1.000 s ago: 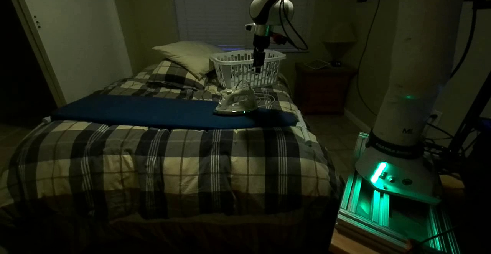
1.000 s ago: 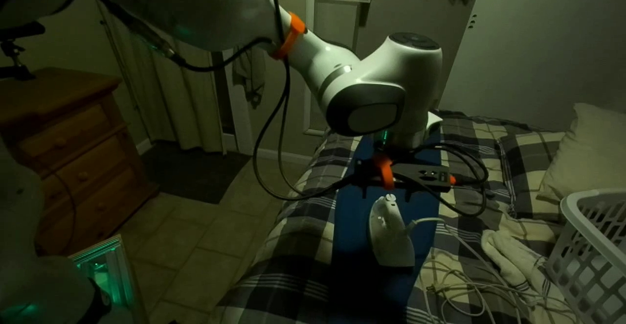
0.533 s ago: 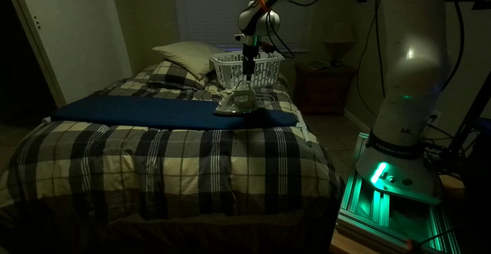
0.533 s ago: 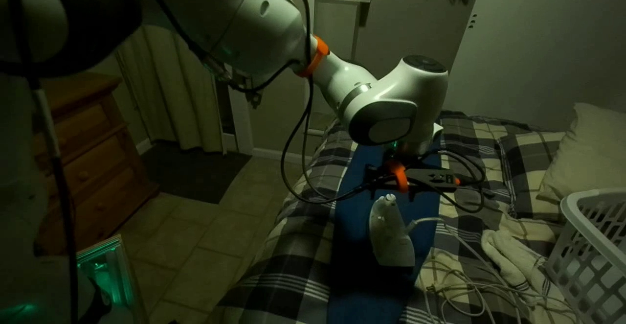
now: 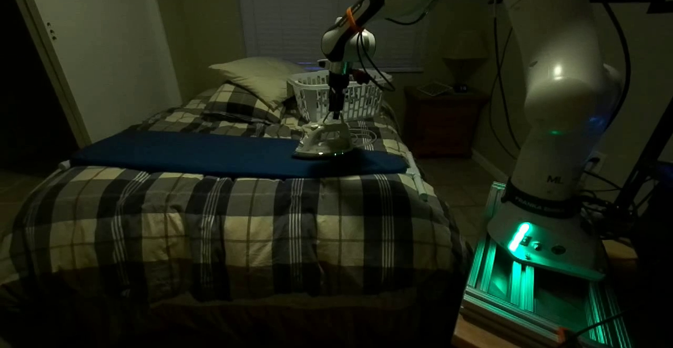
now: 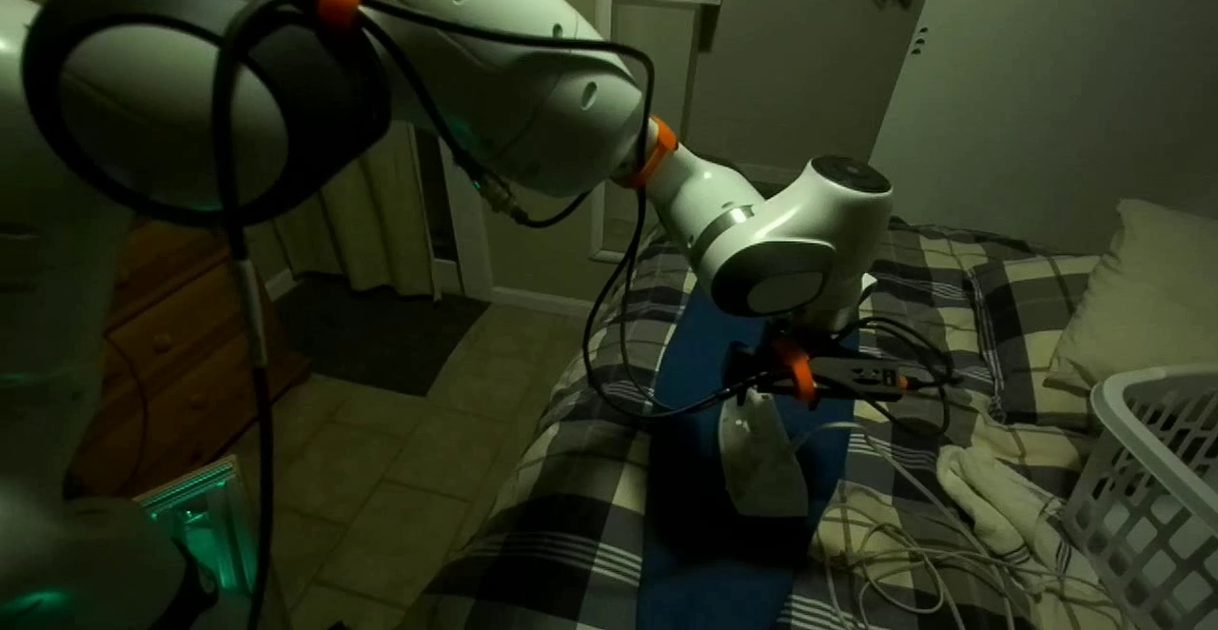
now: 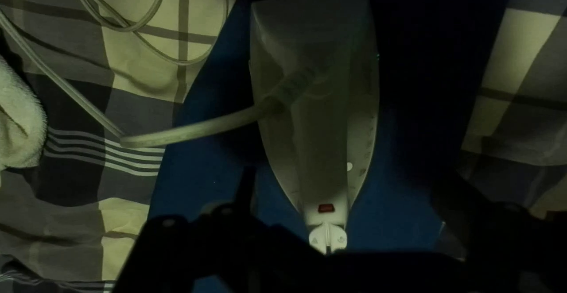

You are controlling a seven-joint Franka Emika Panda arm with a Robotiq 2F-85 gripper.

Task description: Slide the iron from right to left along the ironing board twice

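The gripper (image 5: 336,114) hung with its fingers (image 7: 245,191) spread wide, and right below it sat the iron (image 7: 319,125), flat on the ironing board (image 5: 210,151); whether tool and iron touched, I couldn't tell. A white dial (image 7: 328,235) and a red window (image 7: 326,208) marked the narrow end, nearest the fingers in the wrist view, and the little marks along its flank were too small to read. Under the tool the board showed as a strip on both sides, with a long free run past the narrow end and a shorter one behind the heel. The cord (image 7: 199,130) crossed one long edge onto the plaid bedding (image 5: 252,232); the laundry basket (image 6: 1137,435) stood farther off that way. Well away from the tool, a black collar (image 5: 541,207) on the arm's base (image 5: 573,232) read FRANKA, with ML just above it
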